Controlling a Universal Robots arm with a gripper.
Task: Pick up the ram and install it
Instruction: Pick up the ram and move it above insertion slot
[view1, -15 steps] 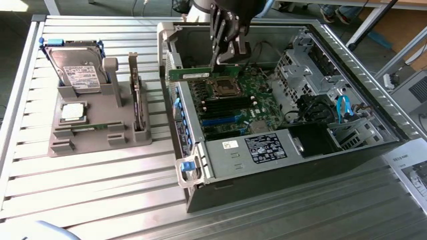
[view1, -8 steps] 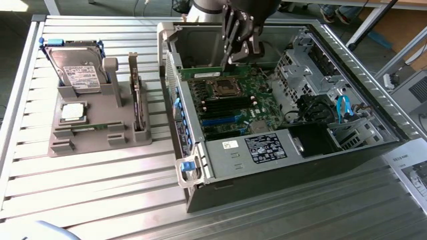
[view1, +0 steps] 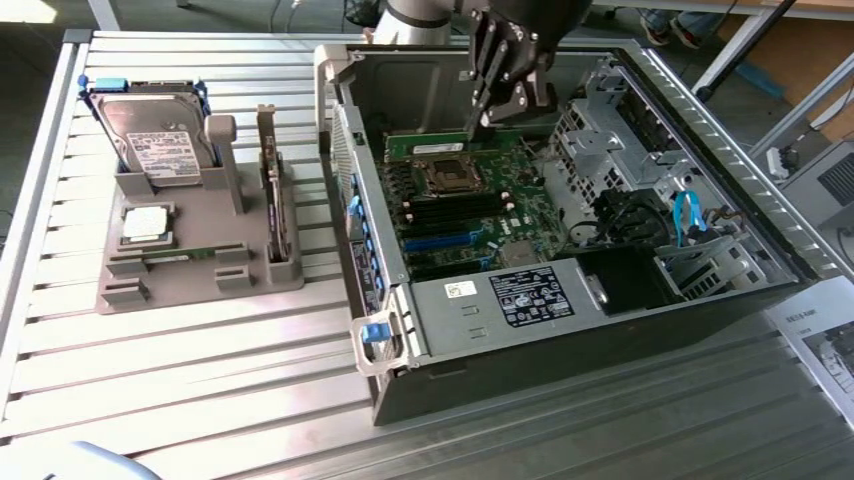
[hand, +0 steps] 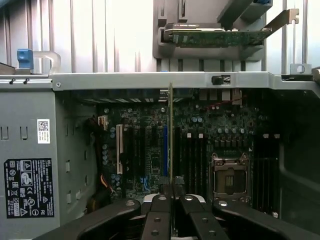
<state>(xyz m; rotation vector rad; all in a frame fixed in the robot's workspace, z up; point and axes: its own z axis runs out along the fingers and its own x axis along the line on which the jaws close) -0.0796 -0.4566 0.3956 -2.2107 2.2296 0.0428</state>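
My gripper (view1: 486, 126) is inside the open computer case (view1: 694, 300), shut on the ram (view1: 427, 144), a slim green stick held on edge above the motherboard (view1: 467, 225). From the wrist, the ram (hand: 170, 135) appears as a thin upright line running out from between the black fingers (hand: 156, 220). It hangs over the board beside a blue slot (hand: 164, 147) and the row of long black slots (hand: 192, 160). I cannot tell whether it touches the board. The processor socket (hand: 230, 177) lies just beyond those slots.
On the exterior view's left a grey holder (view1: 174, 265) carries a hard drive (view1: 150, 140), a square silver chip (view1: 144, 224) and an upright expansion card (view1: 274, 200). The case walls, drive cage (view1: 601, 130) and cables (view1: 687, 215) stand clear of the gripper.
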